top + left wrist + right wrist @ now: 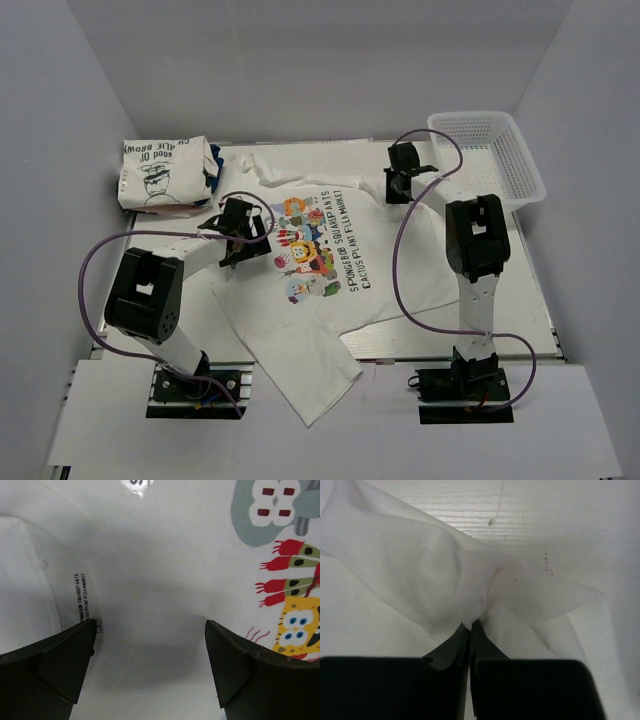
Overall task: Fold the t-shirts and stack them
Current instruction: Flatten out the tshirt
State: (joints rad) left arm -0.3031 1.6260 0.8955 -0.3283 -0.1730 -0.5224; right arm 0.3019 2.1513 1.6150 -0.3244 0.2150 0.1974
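A white t-shirt with a colourful cartoon print [310,250] lies spread across the table, its dark text running sideways. A folded white t-shirt with a black Charlie Brown drawing [160,175] sits at the far left on a small stack. My left gripper [236,232] is open just above the spread shirt's left side; in the left wrist view its fingers [65,660] flank bare cloth beside the print [290,580]. My right gripper [403,177] is shut on a pinch of the spread shirt's cloth [470,600] at its back edge, toward the right.
A white mesh basket [490,160] stands at the back right, close to my right gripper. White walls close in the table at the left, back and right. One sleeve of the spread shirt [310,385] hangs over the table's front edge between the arm bases.
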